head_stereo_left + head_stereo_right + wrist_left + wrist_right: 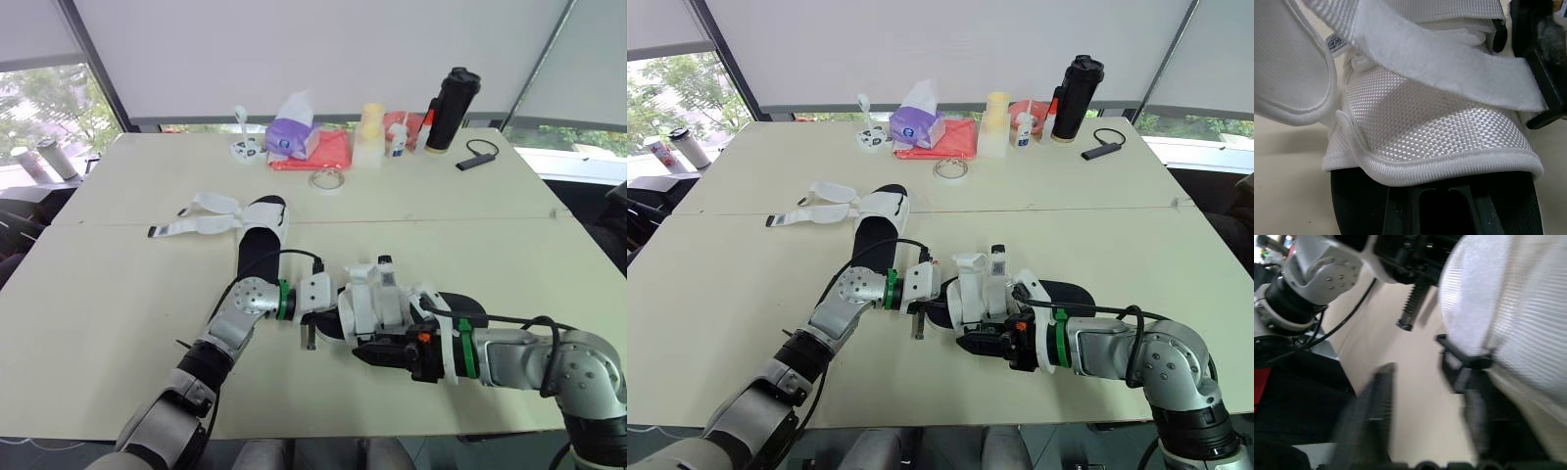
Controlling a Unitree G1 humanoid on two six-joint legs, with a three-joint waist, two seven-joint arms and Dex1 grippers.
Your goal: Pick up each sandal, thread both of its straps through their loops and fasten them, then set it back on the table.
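Observation:
A white-strapped sandal with a black sole (pixel 392 299) lies on the table (pixel 118 323) between my two arms. Its straps stand up loose, and one strap (pixel 1449 68) crosses the mesh upper (pixel 1415 132) in the left wrist view. My left gripper (pixel 318 325) is pressed up to the sandal's toe end. On the near side my right gripper (pixel 1422 411) stands open, one finger (pixel 1474 406) against the white upper and bare table between the two. A second sandal (pixel 263 235) lies farther back on the left, its straps (pixel 201 215) spread open on the table.
Along the far edge stand a black bottle (pixel 451 110), a purple tissue pack (pixel 292 132), a red cloth (pixel 328 152), a pale container (pixel 369 135) and small bottles (pixel 397 137). A tape roll (pixel 326 180) and a black device with a cable (pixel 473 162) lie nearby.

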